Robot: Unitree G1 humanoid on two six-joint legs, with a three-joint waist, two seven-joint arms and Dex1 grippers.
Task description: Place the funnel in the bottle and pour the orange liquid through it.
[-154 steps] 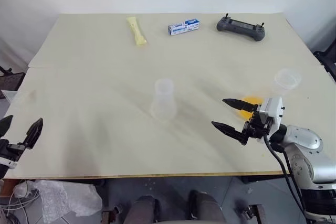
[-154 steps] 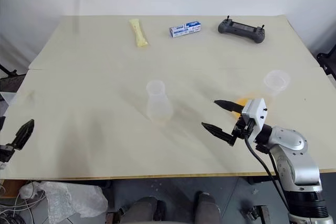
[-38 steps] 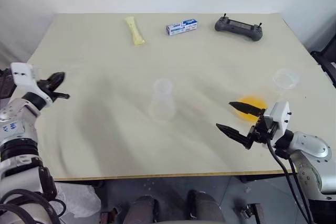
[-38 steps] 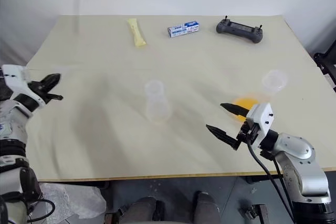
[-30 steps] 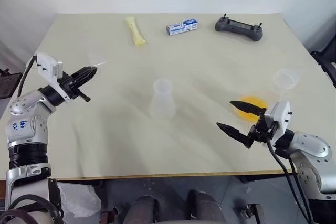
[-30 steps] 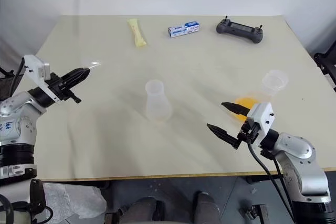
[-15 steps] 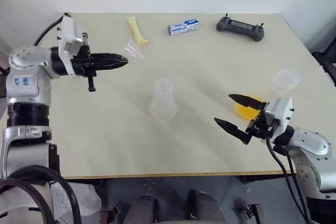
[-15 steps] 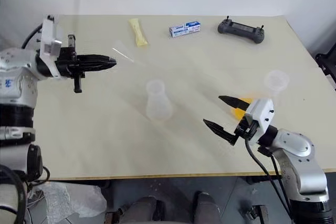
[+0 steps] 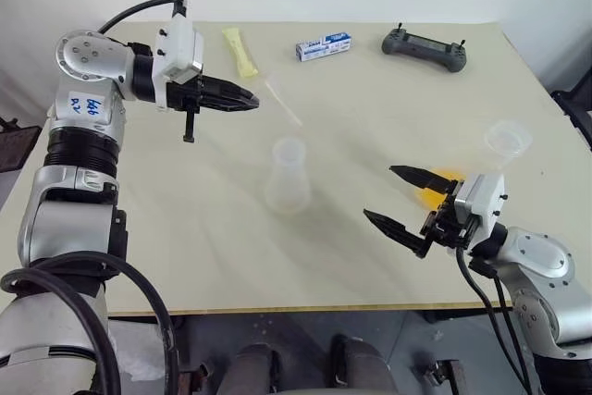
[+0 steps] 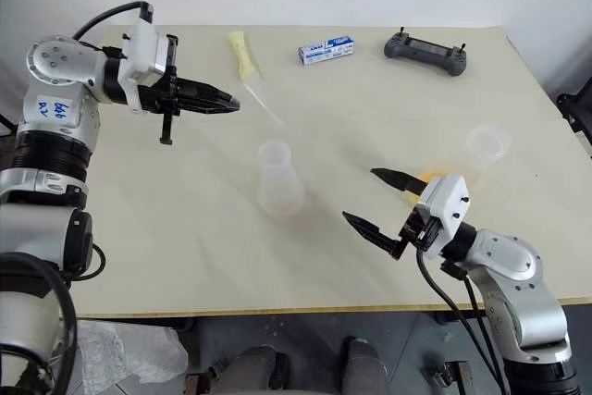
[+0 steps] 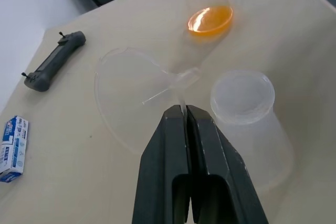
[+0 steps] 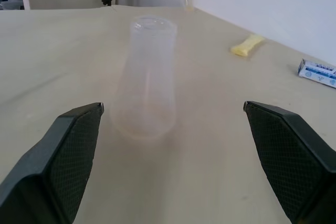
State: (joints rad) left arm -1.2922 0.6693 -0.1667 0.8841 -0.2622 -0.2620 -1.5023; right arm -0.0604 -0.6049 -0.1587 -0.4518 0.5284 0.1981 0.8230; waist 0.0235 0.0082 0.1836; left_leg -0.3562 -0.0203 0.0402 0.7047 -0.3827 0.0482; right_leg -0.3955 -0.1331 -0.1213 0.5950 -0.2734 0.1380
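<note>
You have the pale table spread before you, with the left arm raised over its far left part and the right arm low near the front right edge. The left gripper points level toward the right, its jaws pressed together and pinching the funnel by its rim, so the funnel hangs in the air just beyond the fingertips, above and behind the bottle. The bottle stands upright near the middle of the table, apart from both grippers. The right gripper hovers over the table with its jaws spread wide and nothing between them, facing the bottle across a stretch of bare table. The orange liquid lies in the bottom of a tall clear cup just behind the right gripper, near the right edge. Along the far edge you see a black controller, a small blue and white box and a pale yellow sachet, all well apart from the bottle.
</note>
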